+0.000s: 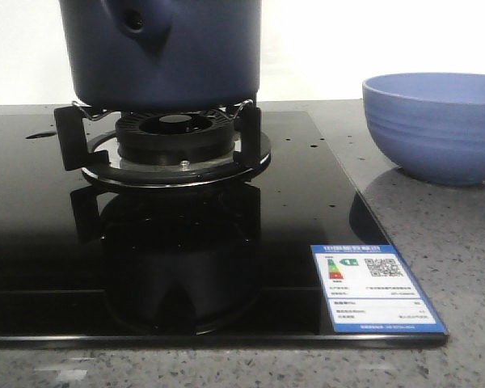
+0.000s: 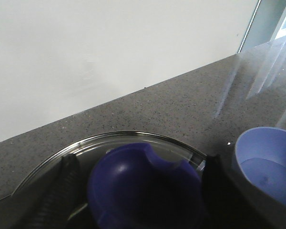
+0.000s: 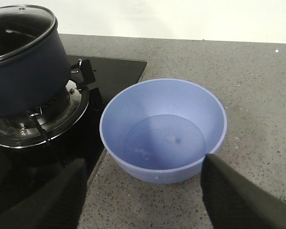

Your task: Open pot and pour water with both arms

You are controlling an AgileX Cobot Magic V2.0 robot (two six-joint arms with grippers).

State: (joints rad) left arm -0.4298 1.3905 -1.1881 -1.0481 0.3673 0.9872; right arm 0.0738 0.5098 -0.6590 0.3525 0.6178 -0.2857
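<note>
Navy pot (image 1: 166,56) over burner, unreadable energy label (image 1: 373,288) (QR code) on cooktop; both jaws apart, left around lid knob (image 2: 145,188).

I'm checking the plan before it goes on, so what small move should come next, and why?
Probably close the left gripper on the lid knob and lift. The glass lid sits on the pot, and the knob lies between the open fingers. The right gripper waits open over the bowl.

Unreadable energy label (image 1: 377,288) on cooktop (image 1: 226,267)
</note>
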